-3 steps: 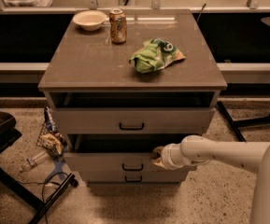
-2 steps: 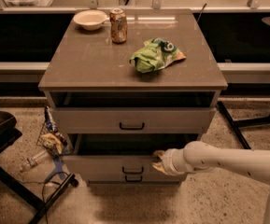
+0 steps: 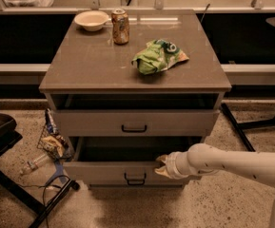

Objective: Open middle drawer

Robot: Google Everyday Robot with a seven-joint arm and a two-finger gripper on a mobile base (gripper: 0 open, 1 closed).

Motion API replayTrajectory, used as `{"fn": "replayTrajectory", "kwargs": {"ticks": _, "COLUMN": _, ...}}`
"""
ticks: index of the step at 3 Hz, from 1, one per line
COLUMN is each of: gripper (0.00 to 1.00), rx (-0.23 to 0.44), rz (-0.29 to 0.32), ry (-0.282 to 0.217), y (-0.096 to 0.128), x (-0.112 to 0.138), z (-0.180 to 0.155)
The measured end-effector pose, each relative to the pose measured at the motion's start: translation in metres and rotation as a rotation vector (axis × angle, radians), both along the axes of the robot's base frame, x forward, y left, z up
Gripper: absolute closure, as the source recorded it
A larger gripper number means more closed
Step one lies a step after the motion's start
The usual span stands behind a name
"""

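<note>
The middle drawer [image 3: 103, 172] of the grey-beige cabinet is pulled out toward me, with a dark gap behind its flat front. Its small black loop handle [image 3: 135, 178] sits at the centre of the front. My gripper [image 3: 162, 166] is at the top edge of this drawer front, just right of the handle, with the white arm reaching in from the right. The inside of the drawer is in shadow. The top drawer [image 3: 184, 122], with the same kind of handle [image 3: 133, 128], stands slightly out above it. The bottom drawer is partly hidden behind the middle drawer front.
On the cabinet top [image 3: 80, 65] stand a white bowl [image 3: 91, 20], a soda can [image 3: 120, 26] and a green chip bag [image 3: 158, 56]. Litter and a wire basket [image 3: 51, 144] lie on the floor at left, next to a dark chair base [image 3: 13, 184]. A table leg [image 3: 251, 125] stands at right.
The middle drawer has slid further out toward me and now covers more of the bottom drawer's front. My gripper has moved out with it along its top edge.
</note>
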State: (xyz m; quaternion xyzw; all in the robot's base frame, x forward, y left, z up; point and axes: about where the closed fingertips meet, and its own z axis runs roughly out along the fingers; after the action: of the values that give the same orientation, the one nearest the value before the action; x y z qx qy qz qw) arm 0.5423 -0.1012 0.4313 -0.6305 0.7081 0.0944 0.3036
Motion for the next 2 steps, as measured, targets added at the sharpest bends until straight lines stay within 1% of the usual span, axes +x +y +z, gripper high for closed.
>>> {"fn": "replayTrajectory", "kwargs": {"ticks": 1, "gripper": 1.0, "rx": 0.022, "rz": 0.001, "ry": 0.031, "y": -0.0042, "x": -0.026, "z": -0.008}}
{"fn": "replayTrajectory", "kwargs": {"ticks": 2, "gripper": 1.0, "rx": 0.023, "rz": 0.001, "ry": 0.031, "y": -0.0036, "x": -0.026, "z": -0.0016}}
